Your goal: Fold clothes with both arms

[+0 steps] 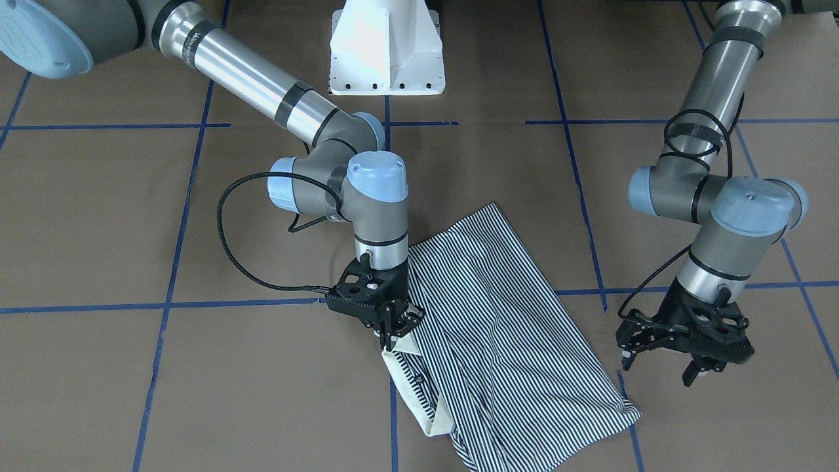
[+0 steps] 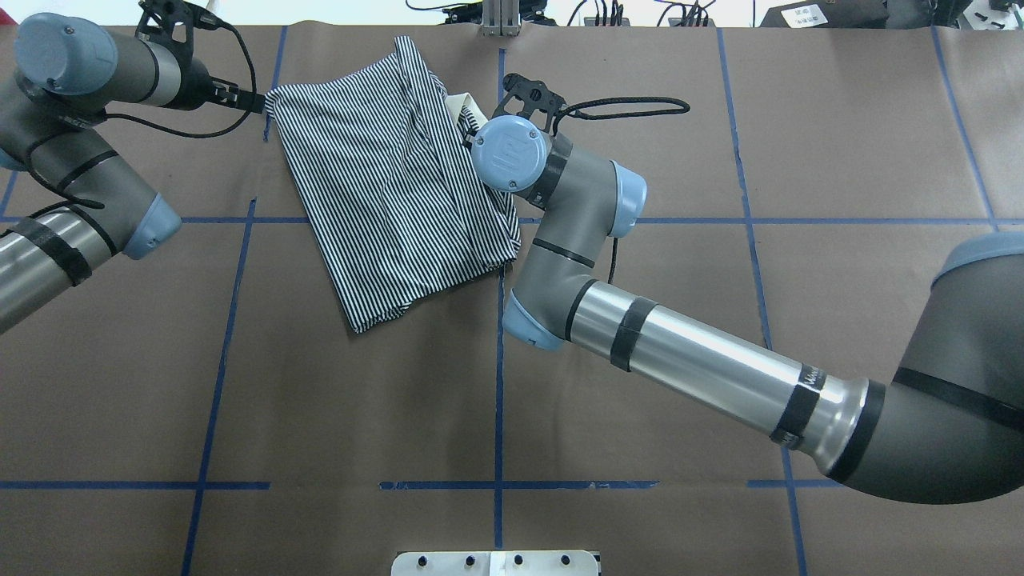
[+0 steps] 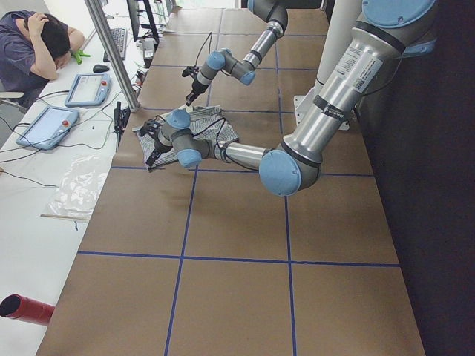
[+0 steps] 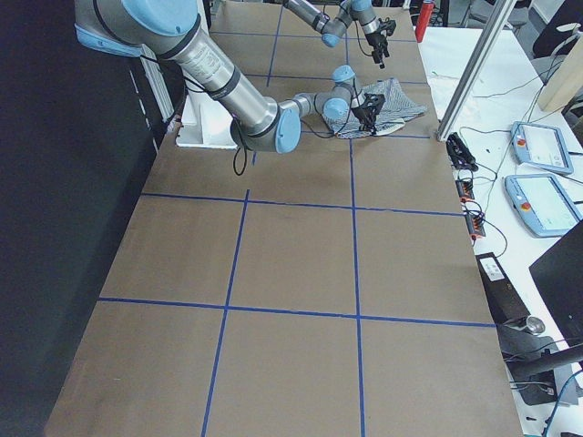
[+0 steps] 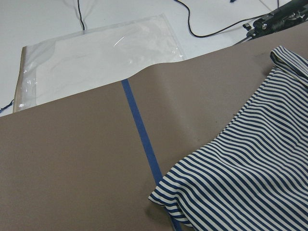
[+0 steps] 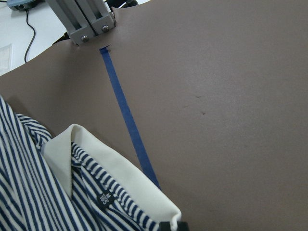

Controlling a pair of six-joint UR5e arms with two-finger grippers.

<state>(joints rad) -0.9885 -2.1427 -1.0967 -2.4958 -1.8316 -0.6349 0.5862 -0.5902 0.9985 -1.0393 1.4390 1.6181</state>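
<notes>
The striped polo shirt (image 1: 498, 328) lies folded and roughly flat on the brown table, its cream collar (image 1: 409, 387) at the edge nearest my right arm. It also shows in the overhead view (image 2: 384, 184). My right gripper (image 1: 388, 341) points down with its fingers pinched together on the collar's edge. The right wrist view shows the collar (image 6: 125, 178) and a black fingertip (image 6: 173, 226) at it. My left gripper (image 1: 659, 367) is open and empty, well above the table, a short way off the shirt's other side. The left wrist view shows a shirt corner (image 5: 250, 183) close by.
The white pedestal base (image 1: 387, 52) stands behind the shirt. Blue tape lines (image 1: 393, 419) cross the table. Past the table's far edge are an aluminium post (image 6: 86, 19), a clear plastic bag (image 5: 96, 57), cables, teach pendants (image 3: 48, 126) and a seated operator (image 3: 37, 52).
</notes>
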